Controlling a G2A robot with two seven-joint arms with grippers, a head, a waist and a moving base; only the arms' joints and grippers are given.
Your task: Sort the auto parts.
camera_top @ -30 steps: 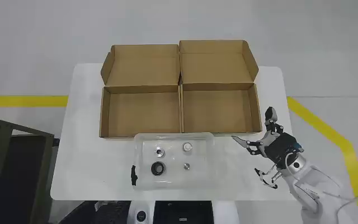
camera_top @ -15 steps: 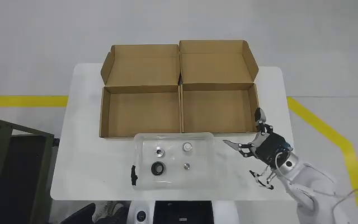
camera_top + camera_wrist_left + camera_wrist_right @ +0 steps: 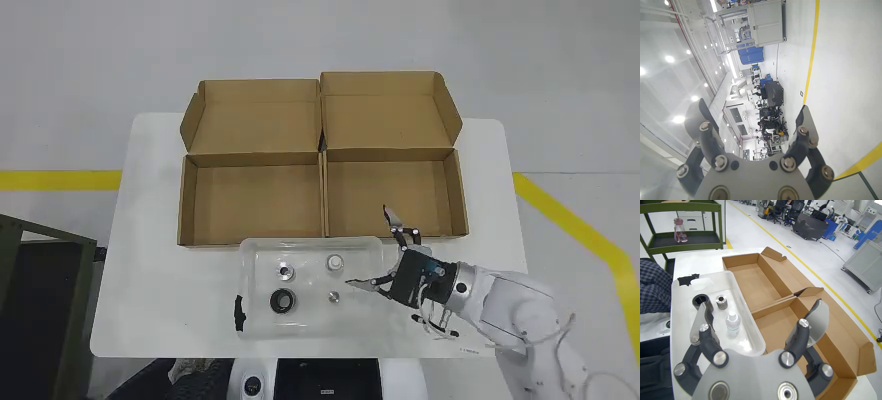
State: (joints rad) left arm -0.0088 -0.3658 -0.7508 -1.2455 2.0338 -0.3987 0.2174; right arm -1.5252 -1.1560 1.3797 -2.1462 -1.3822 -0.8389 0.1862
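The auto parts lie in a clear tray (image 3: 310, 322) near the front edge of the white table (image 3: 150, 260): a black bearing (image 3: 284, 299), a steel bushing (image 3: 287, 270), a white-capped bottle (image 3: 336, 262) and a small steel piece (image 3: 333, 296), each apart from the others. The tray's far rim runs just beside the front walls of two open cardboard boxes, the left box (image 3: 250, 200) and the right box (image 3: 390, 200), which stand side by side. The right gripper (image 3: 369, 248) hangs over the tray's right end with its jaws wide apart. One finger is above the tray near the small steel piece and the other is by the right box's front wall. The table runs on past both tray ends. The left gripper (image 3: 753, 109) points into the room, its jaws spread too.
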